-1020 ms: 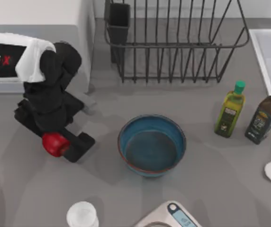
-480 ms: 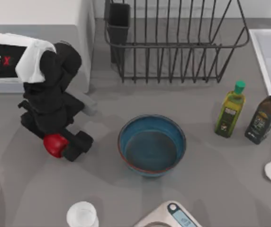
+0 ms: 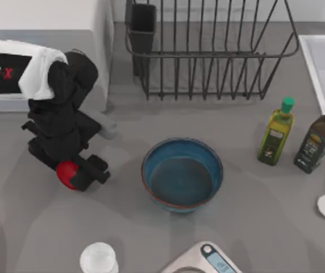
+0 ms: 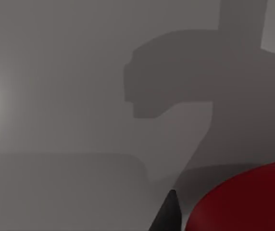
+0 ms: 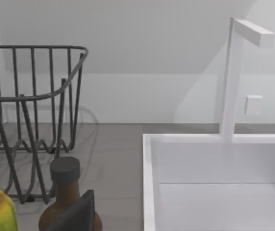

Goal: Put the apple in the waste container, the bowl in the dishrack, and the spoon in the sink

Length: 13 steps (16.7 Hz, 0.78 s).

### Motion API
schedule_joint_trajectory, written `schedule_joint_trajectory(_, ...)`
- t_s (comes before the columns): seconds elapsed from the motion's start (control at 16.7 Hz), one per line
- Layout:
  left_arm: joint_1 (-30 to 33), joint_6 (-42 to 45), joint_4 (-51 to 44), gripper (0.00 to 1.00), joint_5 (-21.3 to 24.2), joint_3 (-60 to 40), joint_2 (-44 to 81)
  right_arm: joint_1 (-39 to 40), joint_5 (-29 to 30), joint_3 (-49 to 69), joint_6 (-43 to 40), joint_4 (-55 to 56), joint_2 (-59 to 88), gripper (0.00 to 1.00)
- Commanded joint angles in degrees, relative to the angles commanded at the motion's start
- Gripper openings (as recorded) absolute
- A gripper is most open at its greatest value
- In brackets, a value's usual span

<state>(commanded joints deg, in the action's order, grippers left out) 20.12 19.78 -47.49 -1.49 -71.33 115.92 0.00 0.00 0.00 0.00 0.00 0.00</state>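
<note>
Since a second ago the left hand [image 3: 76, 173] has pinched in on the apple [image 3: 66, 172], now gripped near the table's left edge. Its wrist view adds the apple's red curve [image 4: 245, 199] beside a dark fingertip [image 4: 168, 214]. At mid-table the bowl [image 3: 182, 174] sits upright, nothing inside. Along the far edge the dishrack [image 3: 208, 51] holds nothing, and the right wrist view shows the sink [image 5: 224, 185] bare.
</note>
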Motion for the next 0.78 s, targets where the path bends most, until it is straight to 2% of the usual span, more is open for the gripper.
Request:
schedule_joint_trajectory(0.48,0.2,-0.4,-1.3,0.0,1.0,-0.9,-1.1,0.0,0.0,0.0,0.0,0.0,0.0,1.0)
schedule_joint_trajectory(0.78,0.3,-0.5,-10.9,0.0,1.0,-7.1,-4.0,0.0,0.0,0.0,0.0,0.0,0.0,1.0)
